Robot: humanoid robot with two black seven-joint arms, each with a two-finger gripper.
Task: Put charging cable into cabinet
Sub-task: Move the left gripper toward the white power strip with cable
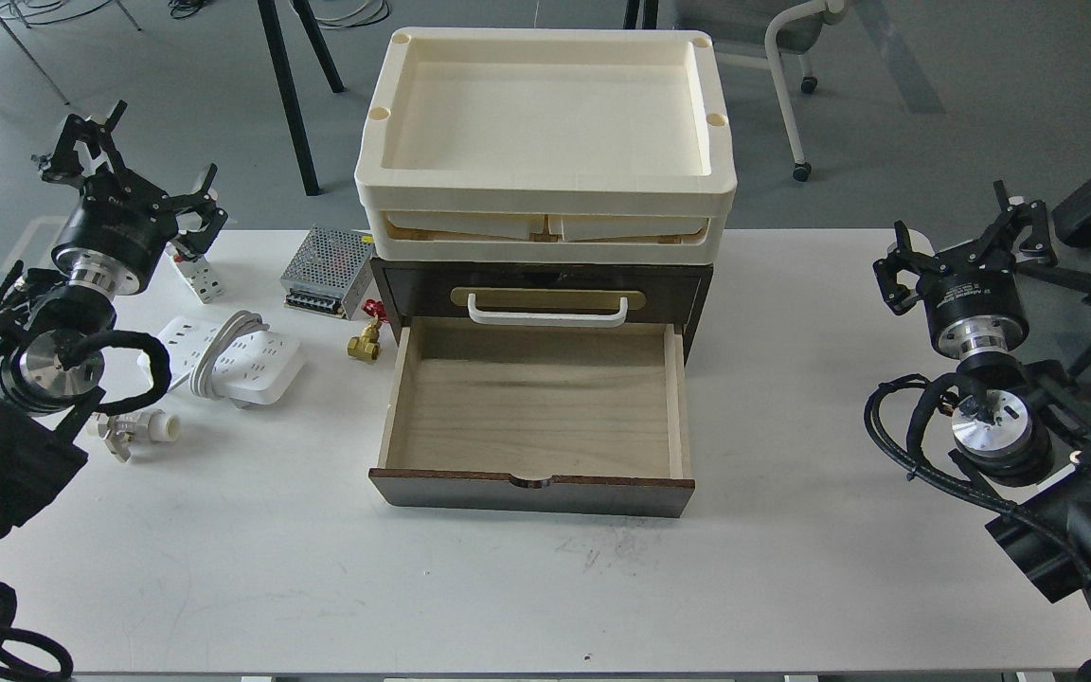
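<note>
Left gripper (119,156) spread open, empty. Charging cable (233,358) at 9 o'clock of open cabinet (536,493) drawer. Grasp across the wound cord, lift level.

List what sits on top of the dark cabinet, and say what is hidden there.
Stacked cream plastic trays sit on the cabinet. The top tray is empty. Pale wooden pieces show through the gap beneath it; what else lies in the lower tray is covered.
</note>
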